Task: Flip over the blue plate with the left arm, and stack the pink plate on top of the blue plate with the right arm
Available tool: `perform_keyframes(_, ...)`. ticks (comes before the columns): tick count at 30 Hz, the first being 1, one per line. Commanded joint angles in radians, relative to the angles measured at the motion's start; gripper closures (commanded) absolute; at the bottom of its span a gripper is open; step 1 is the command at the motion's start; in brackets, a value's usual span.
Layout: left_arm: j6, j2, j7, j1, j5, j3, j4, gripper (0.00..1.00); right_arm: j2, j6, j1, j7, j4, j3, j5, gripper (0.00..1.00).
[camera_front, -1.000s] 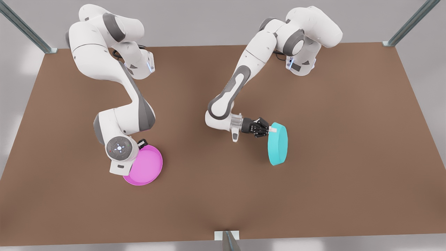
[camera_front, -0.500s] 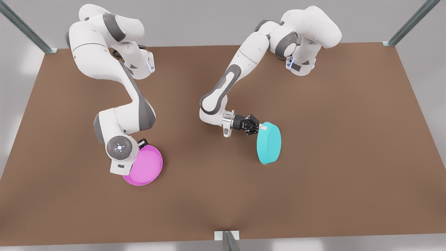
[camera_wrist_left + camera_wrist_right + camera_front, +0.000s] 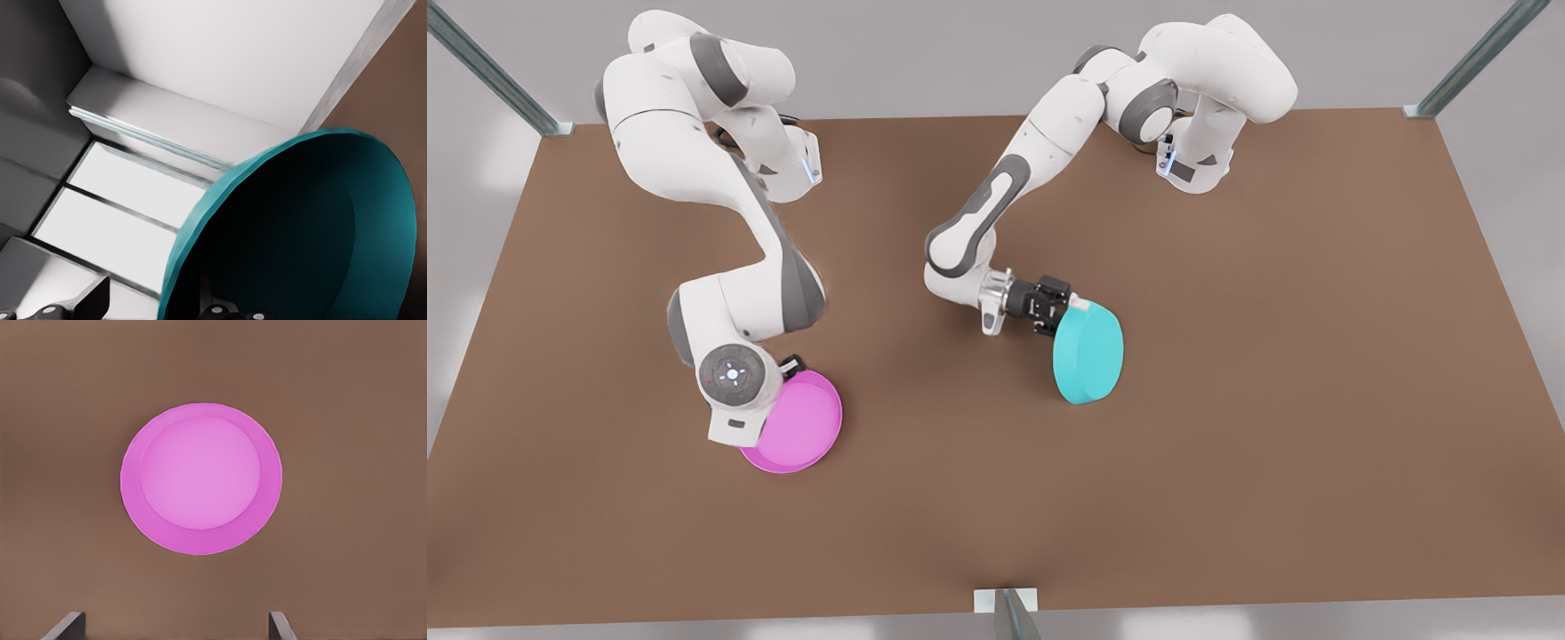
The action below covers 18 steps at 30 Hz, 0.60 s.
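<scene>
The blue plate (image 3: 1089,354) hangs tilted above the table's middle, its flat underside turned up toward the front view. My left gripper (image 3: 1069,307) is shut on its rim at the far edge. In the left wrist view the plate's dark hollow inside (image 3: 300,233) faces the camera, with the gripper (image 3: 153,310) clamped on the rim. The pink plate (image 3: 805,427) lies flat and upright on the table at the front view's left. Above it hovers my right gripper (image 3: 172,630), open, its fingers apart from the pink plate (image 3: 200,477), which is centred below.
The brown table (image 3: 1316,356) is bare around both plates. Metal frame posts stand at the far corners (image 3: 480,67) (image 3: 1467,67) and at the middle of the near edge (image 3: 1005,613). The two arm bases sit along the far edge.
My left gripper has carried the blue plate toward the front view's left and a little farther back, turning its underside more upward. The right arm and pink plate have not moved.
</scene>
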Motion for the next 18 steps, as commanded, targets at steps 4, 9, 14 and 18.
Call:
perform_keyframes(4, 0.011, 0.0, 0.0, 0.001, -0.239, -0.01, 0.085, 0.0, 0.001, 0.039, 0.007, -0.009, -0.009, 0.0, -0.021, 0.0)
perform_keyframes(9, 0.143, -0.006, -0.089, 0.037, -0.641, -0.008, 0.186, 0.0, 0.001, 0.085, -0.085, 0.034, -0.009, 0.0, -0.009, 0.0)
perform_keyframes(14, 0.348, -0.082, -0.292, 0.127, -1.059, -0.003, 0.219, 0.0, 0.018, 0.198, -0.269, 0.041, -0.012, 0.0, 0.111, 0.0)
perform_keyframes(18, 0.466, -0.114, -0.401, 0.198, -1.223, -0.002, 0.245, 0.0, 0.145, 0.335, -0.326, -0.083, -0.037, 0.0, 0.154, 0.0)
